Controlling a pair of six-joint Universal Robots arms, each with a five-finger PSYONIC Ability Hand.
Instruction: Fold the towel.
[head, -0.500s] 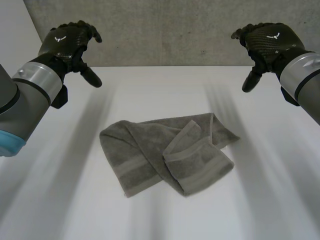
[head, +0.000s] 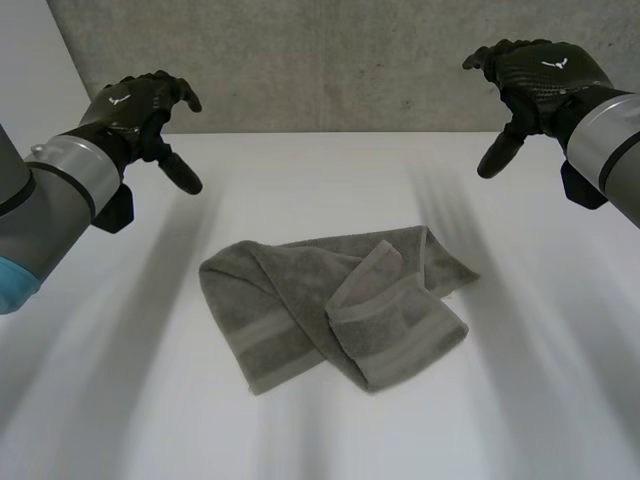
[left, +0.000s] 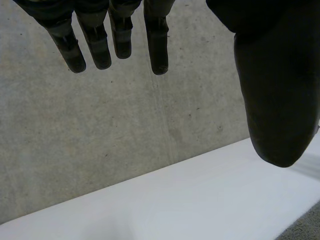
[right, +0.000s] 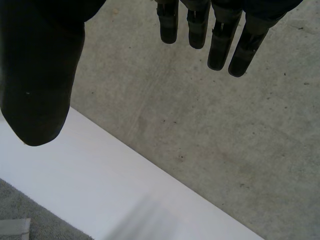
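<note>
A white table (head: 330, 170) lies under the head view, its top smooth and matte. Along the table's far edge rises a grey concrete wall (head: 330, 60), rough and speckled with small dark pits. Beyond the table's left side, a paler, plain surface (head: 28, 60) meets that wall.
</note>
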